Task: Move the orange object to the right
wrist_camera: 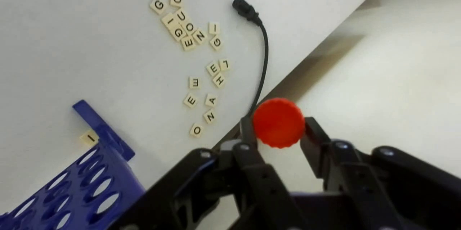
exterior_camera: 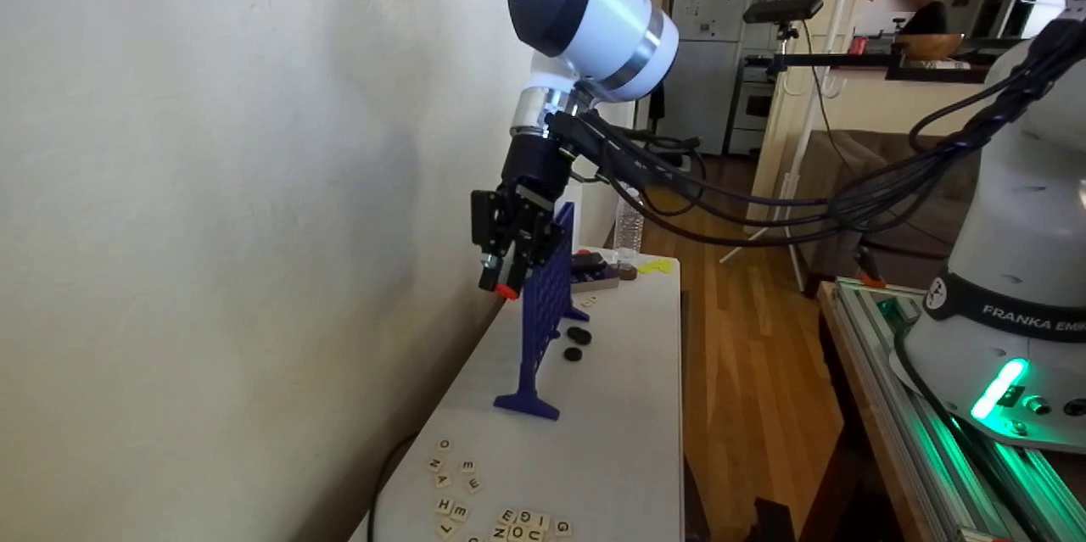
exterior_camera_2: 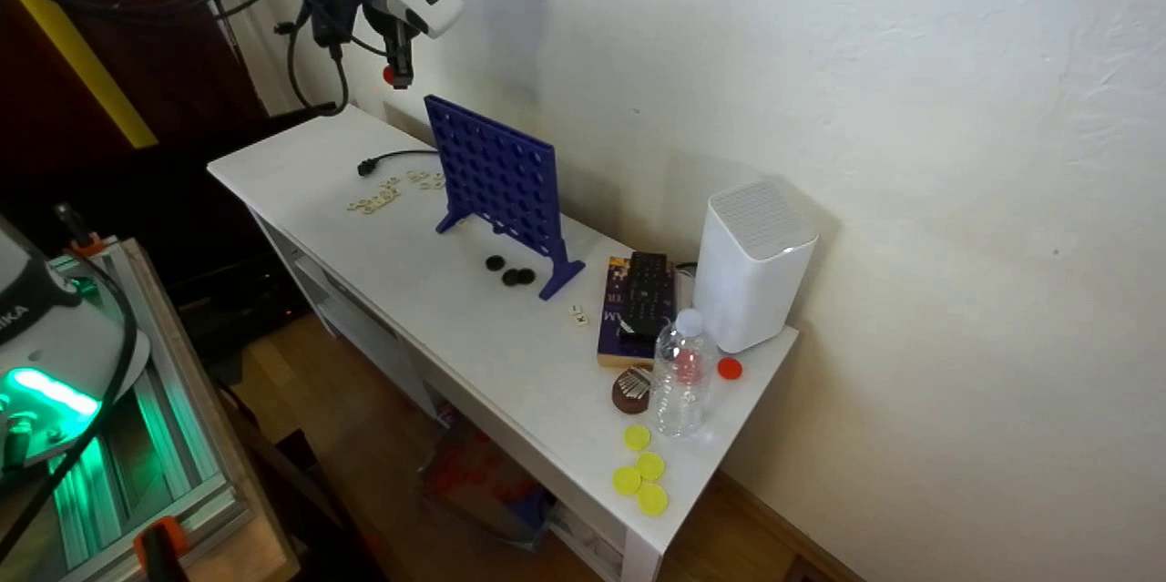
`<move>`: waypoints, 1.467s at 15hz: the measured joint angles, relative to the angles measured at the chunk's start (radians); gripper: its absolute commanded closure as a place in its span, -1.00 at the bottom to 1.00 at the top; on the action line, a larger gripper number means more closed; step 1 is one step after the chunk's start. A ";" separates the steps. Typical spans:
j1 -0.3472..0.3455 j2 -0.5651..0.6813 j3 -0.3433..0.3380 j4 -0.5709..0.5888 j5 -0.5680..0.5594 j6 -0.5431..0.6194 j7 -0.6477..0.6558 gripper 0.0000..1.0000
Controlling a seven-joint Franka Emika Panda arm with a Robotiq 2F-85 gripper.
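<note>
The orange object is an orange-red disc with a scalloped edge [wrist_camera: 278, 129]. My gripper [wrist_camera: 279, 120] is shut on it, one fingertip at each side of the disc. The disc also shows in both exterior views [exterior_camera: 506, 292] [exterior_camera_2: 389, 75], held in the air at the fingertips. The gripper [exterior_camera: 501, 281] [exterior_camera_2: 398, 79] is high above the table's wall-side edge, near the upper part of the upright blue stand [exterior_camera: 543, 304] [exterior_camera_2: 496, 172]. In the wrist view the stand [wrist_camera: 119, 183] lies at the lower left, apart from the disc.
Small dark discs [exterior_camera_2: 510, 277] lie beside the stand. Letter tiles [wrist_camera: 178, 32] and a black cable [wrist_camera: 264, 53] lie on the white table [exterior_camera_2: 392, 263]. A book with remotes [exterior_camera_2: 647, 291], a bottle [exterior_camera_2: 683, 391], a white box [exterior_camera_2: 756, 263], another red disc [exterior_camera_2: 730, 369] and yellow discs [exterior_camera_2: 651, 498] stand or lie at one end.
</note>
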 measured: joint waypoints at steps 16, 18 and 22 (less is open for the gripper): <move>0.099 -0.138 0.118 -0.051 0.493 0.826 -0.339 0.72; 0.096 -0.136 0.097 -0.042 0.420 0.821 -0.340 0.72; 0.064 -0.074 0.072 -0.014 0.341 0.757 -0.449 0.72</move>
